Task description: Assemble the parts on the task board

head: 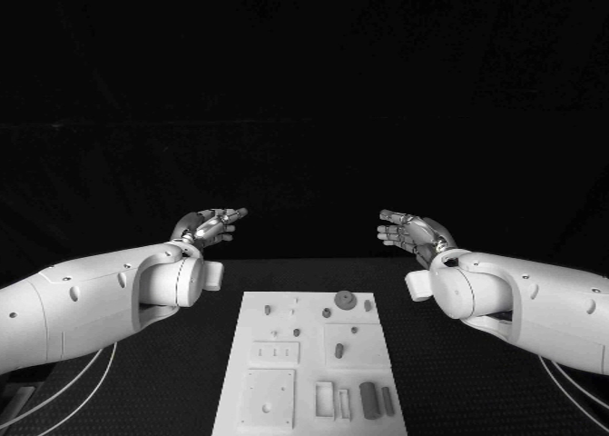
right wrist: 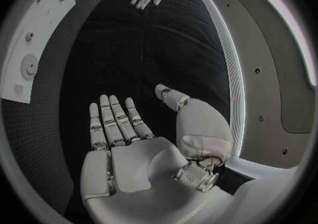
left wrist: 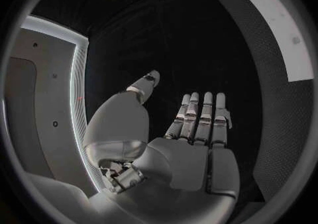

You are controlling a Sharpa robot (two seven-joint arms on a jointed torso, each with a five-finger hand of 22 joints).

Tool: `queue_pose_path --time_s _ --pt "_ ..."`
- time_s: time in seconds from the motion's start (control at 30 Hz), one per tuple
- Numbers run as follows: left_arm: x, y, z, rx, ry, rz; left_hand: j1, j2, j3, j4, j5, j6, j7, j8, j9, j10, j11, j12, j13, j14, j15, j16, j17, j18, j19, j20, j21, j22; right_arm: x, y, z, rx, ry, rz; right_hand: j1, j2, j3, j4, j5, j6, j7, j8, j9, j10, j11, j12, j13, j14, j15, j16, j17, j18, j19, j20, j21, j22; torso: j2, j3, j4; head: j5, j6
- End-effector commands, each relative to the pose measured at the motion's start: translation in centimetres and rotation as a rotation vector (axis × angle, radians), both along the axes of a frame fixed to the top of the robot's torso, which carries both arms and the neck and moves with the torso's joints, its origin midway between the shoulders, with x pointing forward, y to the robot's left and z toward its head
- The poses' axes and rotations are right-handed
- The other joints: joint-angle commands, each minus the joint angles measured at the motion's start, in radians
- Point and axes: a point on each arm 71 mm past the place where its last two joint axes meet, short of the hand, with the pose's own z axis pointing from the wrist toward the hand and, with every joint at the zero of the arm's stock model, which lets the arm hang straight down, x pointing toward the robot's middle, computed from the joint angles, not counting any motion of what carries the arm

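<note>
Both hands, left (head: 210, 227) and right (head: 411, 232), hung empty, fingers apart, beyond the board (head: 312, 363). Parts (head: 345, 298) looked small, stiff, light; likely best pinched by their sides.

open table (head: 147, 363) flanks the task board (head: 252, 363).

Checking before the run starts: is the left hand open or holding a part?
Open. The left hand has its fingers straight and apart, with nothing in the palm, raised beyond the task board.
</note>
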Motion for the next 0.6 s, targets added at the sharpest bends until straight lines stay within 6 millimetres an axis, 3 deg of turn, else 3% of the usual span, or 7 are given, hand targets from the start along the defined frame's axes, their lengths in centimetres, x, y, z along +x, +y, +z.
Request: queue_pose_path --time_s 0.03,0.23,0.37,0.43,0.53,0.6 --pt "0.3 -0.2 -0.4 -0.033 0.122 -0.053 0.013 -0.001 0.006 0.0 0.003 0.008 0.001 0.005 0.005 0.009 0.0 0.006 0.001 0.008 0.001 0.005 0.005 -0.015 0.008 0.0 0.004 0.029 0.1 0.5 -0.4 0.007 0.123 0.158 0.033 -0.006 0.025 -0.014 0.005 0.016 0.091 0.015 0.01 0.024 0.008 0.006 0.002 0.02 0.007 0.013 0.01 0.014 0.018 0.005 0.009 0.043 0.0 0.0 0.0 0.0 0.0" --pt "0.4 0.0 -0.3 -0.029 0.127 -0.052 0.014 -0.002 0.006 0.0 0.003 0.008 0.001 0.006 0.005 0.01 0.0 0.006 0.001 0.008 0.001 0.005 0.005 -0.015 0.008 0.0 0.004 0.029 0.5 0.0 -0.2 -0.008 0.15 0.182 0.057 -0.001 -0.002 -0.061 0.015 0.017 0.093 0.02 0.011 0.029 0.011 0.006 0.002 0.024 0.01 0.017 0.014 0.011 0.026 0.003 0.013 0.056 0.0 0.0 0.0 0.0 0.0" --pt "0.4 0.2 -0.3 -0.035 0.128 -0.06 0.014 -0.001 0.005 0.001 0.003 0.009 0.003 0.006 0.006 0.012 0.001 0.007 0.002 0.009 0.001 0.007 0.006 -0.016 0.008 0.0 0.005 0.029 1.1 -0.5 -0.2 -0.129 0.089 0.214 0.081 0.032 -0.096 -0.138 0.113 0.02 0.096 0.027 0.013 0.042 0.015 0.008 0.003 0.033 0.018 0.025 0.02 0.011 0.046 0.0 0.017 0.091 0.0 0.0002 -0.0005 0.005 -0.003" --pt "0.4 0.2 -0.2 -0.041 0.126 -0.062 0.015 0.002 0.004 0.003 0.003 0.01 0.008 0.007 0.007 0.015 0.005 0.008 0.002 0.014 0.003 0.01 0.008 -0.016 0.011 -0.001 0.006 0.03 1.2 -0.5 -0.2 -0.164 0.075 0.222 0.111 0.031 -0.11 -0.169 0.117 0.027 0.098 0.032 0.014 0.053 0.018 0.011 0.004 0.042 0.022 0.029 0.022 0.021 0.072 -0.007 0.022 0.092 0.0 0.0005 -0.0004 0.006 -0.004" --pt "0.5 0.4 -0.2 -0.046 0.121 -0.071 0.019 0.011 0.0 0.002 0.002 0.015 0.021 0.011 0.01 0.031 0.015 0.014 0.005 0.028 0.022 0.019 0.013 -0.016 0.022 -0.007 0.013 0.03 1.5 -0.6 -0.1 -0.239 0.038 0.24 0.163 0.019 -0.106 -0.206 0.124 0.052 0.1 0.044 0.016 0.087 0.019 0.025 0.008 0.073 0.028 0.043 0.027 0.042 0.122 -0.014 0.031 0.088 0.0 0.0008 -0.0001 0.007 -0.005" --pt "0.6 0.5 -0.2 -0.051 0.121 -0.084 0.021 0.026 -0.01 -0.003 0.002 0.039 0.041 0.025 0.016 0.07 0.033 0.031 0.011 0.062 0.033 0.04 0.021 -0.014 0.048 -0.018 0.026 0.03 1.9 -0.7 -0.1 -0.303 0.008 0.258 0.19 0.013 -0.103 -0.221 0.125 0.072 0.1 0.052 0.017 0.113 0.019 0.039 0.011 0.105 0.031 0.057 0.032 0.055 0.152 -0.017 0.036 0.086 0.0 0.0008 0.0001 0.007 -0.004"
